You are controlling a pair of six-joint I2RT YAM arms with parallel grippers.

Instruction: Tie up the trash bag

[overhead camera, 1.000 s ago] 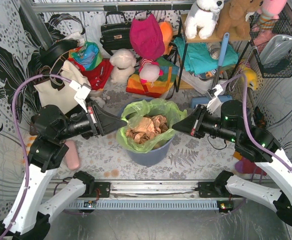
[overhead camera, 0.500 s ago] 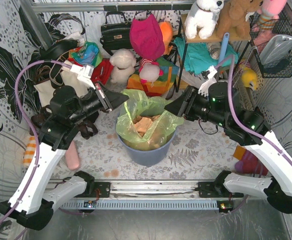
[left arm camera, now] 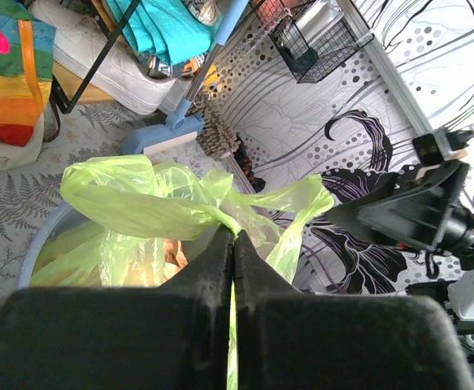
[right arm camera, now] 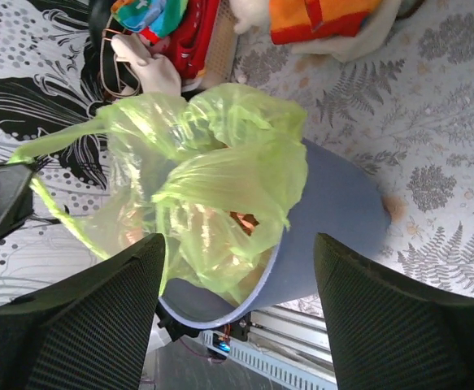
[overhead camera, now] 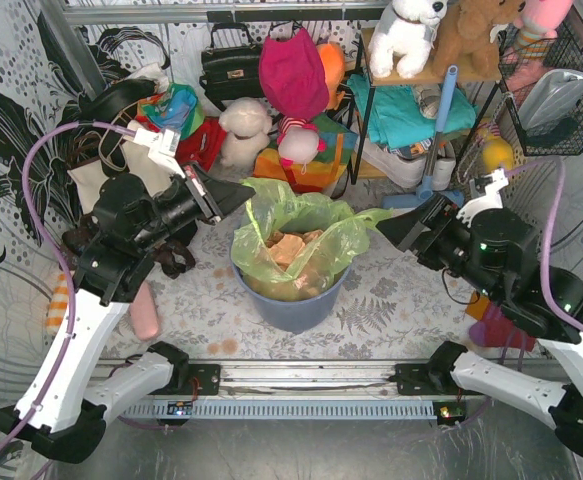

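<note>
Fern-printed worktop (overhead camera: 391, 290) carries the blue-grey bin (overhead camera: 296, 305) just beyond my bases, the trash bag (overhead camera: 306, 225) inside it, mouth untied. My left gripper (overhead camera: 239, 193) stays clenched on the bag's left flap. My right gripper (overhead camera: 383, 222), at the right flap half a second ago, has drawn back, fingers spread and empty; I judge that flap needs regrasping before any knot.

The left arm (overhead camera: 71, 340) rose from its base and its forearm reached inward to the right. The left gripper (overhead camera: 239, 193) had its fingers (left arm camera: 196, 276) pressed flat together, pinching a fold of the trash bag (left arm camera: 163, 203). The right arm (overhead camera: 511, 270) reached inward to the left, and the right gripper (overhead camera: 383, 225) held its fingers (right arm camera: 98, 309) wide apart, gripping nothing.
</note>
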